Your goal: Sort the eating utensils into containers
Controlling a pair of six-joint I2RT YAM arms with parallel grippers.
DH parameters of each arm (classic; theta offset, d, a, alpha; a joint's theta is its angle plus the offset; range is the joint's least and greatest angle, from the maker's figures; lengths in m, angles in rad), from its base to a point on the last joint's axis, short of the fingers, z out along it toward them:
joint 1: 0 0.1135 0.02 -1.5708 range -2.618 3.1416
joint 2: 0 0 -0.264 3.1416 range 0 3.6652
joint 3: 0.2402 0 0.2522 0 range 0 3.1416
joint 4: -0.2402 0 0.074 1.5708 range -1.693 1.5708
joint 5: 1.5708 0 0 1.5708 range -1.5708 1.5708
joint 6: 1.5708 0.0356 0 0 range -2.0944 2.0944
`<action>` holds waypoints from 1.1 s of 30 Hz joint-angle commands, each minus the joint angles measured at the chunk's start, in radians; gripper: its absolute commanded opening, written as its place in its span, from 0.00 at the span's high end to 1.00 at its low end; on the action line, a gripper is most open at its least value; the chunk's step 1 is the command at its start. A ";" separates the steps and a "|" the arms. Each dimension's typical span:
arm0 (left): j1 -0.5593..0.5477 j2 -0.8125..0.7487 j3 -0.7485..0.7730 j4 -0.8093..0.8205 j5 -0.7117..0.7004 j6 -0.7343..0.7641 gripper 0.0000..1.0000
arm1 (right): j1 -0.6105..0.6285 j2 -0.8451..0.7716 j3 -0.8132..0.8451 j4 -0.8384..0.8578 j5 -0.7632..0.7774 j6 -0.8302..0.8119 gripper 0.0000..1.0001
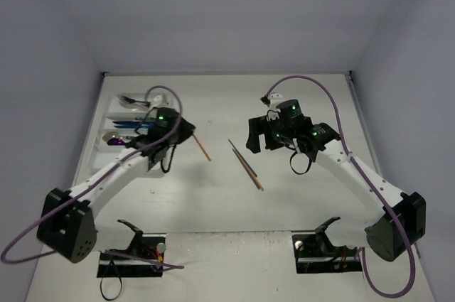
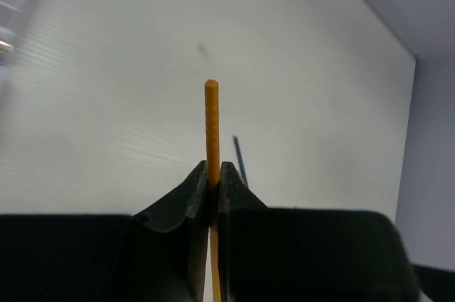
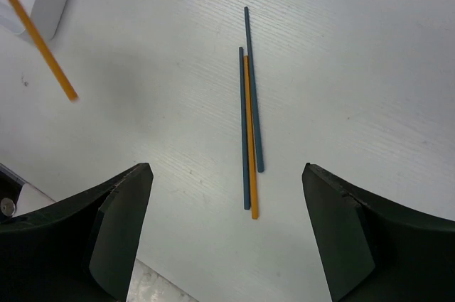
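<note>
**Left gripper shut on an orange chopstick; right gripper wide open above three loose chopsticks.**

The orange chopstick is clamped between the left fingers. Its blunt end projects straight out past the fingertips and is held clear of the table. Nothing is held by the right gripper, and its fingers are spread wide apart. The three loose chopsticks, two blue-grey and one orange, are laid side by side and touching on the table, ahead of the gap between the right fingers. The white tray is located to the left of the left fingers. Blue, purple and silver utensils are seen in its compartments. One corner of the tray is visible far left of the right fingers.
</note>
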 commanded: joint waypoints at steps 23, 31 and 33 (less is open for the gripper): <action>0.816 -0.065 -0.265 0.153 0.100 0.090 0.51 | -0.021 0.092 -0.059 0.021 0.133 0.042 0.16; 0.811 -0.180 -0.200 -0.037 0.131 0.108 0.41 | -0.008 0.182 -0.065 0.016 0.154 0.037 0.43; 0.768 -0.202 -0.145 -0.109 0.149 0.141 0.41 | -0.004 0.214 -0.067 0.016 0.166 0.041 0.50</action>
